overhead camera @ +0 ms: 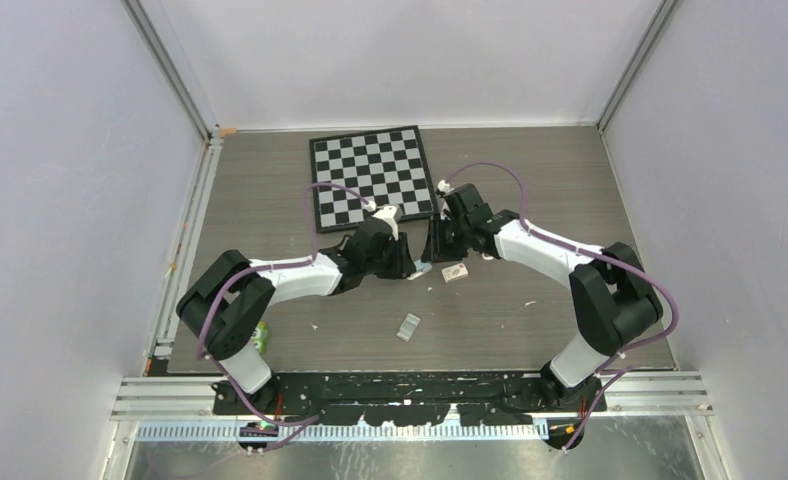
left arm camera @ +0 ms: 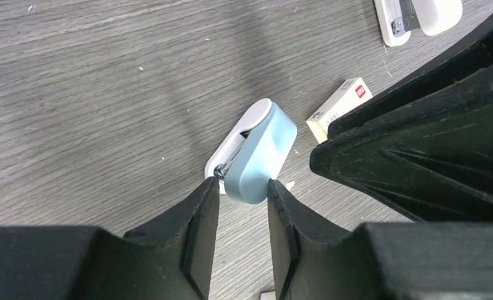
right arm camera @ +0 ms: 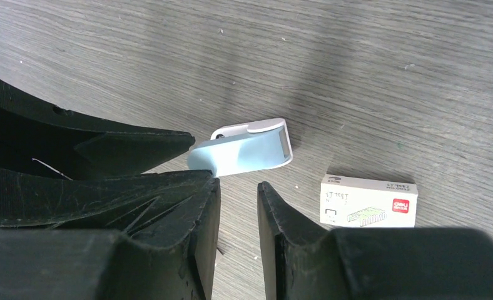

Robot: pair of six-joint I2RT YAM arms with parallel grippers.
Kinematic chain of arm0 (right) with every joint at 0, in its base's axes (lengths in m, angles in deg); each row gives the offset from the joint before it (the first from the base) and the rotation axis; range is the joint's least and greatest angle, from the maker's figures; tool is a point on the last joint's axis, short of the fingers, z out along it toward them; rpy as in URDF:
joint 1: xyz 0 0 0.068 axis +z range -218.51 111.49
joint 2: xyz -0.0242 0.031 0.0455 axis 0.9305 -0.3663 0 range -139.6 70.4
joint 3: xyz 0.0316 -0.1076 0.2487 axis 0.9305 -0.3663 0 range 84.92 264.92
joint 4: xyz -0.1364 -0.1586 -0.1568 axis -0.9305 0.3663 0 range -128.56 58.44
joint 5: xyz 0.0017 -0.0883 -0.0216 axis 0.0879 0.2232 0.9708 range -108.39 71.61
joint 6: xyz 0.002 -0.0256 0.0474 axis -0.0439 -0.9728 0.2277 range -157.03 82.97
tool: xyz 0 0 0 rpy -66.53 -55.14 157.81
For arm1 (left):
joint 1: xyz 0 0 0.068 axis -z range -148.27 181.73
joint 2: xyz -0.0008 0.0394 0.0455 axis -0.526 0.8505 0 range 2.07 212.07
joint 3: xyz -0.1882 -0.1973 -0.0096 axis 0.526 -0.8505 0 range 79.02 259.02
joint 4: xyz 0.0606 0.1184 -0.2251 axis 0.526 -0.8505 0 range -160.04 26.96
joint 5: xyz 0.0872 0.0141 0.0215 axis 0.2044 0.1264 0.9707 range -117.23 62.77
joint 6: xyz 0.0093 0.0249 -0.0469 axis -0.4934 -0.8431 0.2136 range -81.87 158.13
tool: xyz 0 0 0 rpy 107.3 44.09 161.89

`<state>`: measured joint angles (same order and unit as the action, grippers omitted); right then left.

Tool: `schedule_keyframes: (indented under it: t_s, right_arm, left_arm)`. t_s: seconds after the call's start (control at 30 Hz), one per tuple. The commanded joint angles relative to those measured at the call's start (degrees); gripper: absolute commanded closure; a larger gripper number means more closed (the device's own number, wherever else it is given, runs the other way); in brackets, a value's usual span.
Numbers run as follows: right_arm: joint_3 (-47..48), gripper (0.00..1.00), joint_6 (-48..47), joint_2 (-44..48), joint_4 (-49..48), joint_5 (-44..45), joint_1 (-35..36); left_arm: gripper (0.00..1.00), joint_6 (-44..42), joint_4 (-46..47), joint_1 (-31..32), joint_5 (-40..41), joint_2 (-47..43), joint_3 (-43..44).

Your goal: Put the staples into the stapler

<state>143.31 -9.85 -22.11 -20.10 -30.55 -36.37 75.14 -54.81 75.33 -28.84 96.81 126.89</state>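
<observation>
The white stapler (left arm camera: 419,15), with a metal channel, lies at the top right edge of the left wrist view, beyond a small white staple box (left arm camera: 338,109). The staples (overhead camera: 408,327), a small grey block, lie alone on the table nearer the arm bases. My left gripper (left arm camera: 243,182) is open. Its tips flank the rounded end of a light-blue-and-white object (left arm camera: 256,156) lying on the table. My right gripper (right arm camera: 238,184) is open and holds nothing. It hovers just short of the same light-blue object (right arm camera: 244,153), with the staple box (right arm camera: 368,201) to its right.
Both grippers meet nose to nose at the table's middle (overhead camera: 422,262), their fingers almost touching. A checkerboard (overhead camera: 373,175) lies at the back. A small green thing (overhead camera: 261,333) sits by the left arm's base. Side walls enclose the table.
</observation>
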Motion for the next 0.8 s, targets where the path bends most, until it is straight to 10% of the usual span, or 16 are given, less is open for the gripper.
schedule_keyframes:
  t_s: [0.0, 0.77]
  right_arm:
    - [1.24, 0.67, 0.47, -0.65, -1.23, -1.20, 0.74]
    - [-0.78, 0.68, 1.48, -2.98, -2.46, 1.61, 2.13]
  left_arm:
    - [0.67, -0.74, -3.04, -0.26, 0.73, 1.26, -0.76]
    - [0.89, 2.73, 1.43, 0.18, 3.18, 7.93, -7.22]
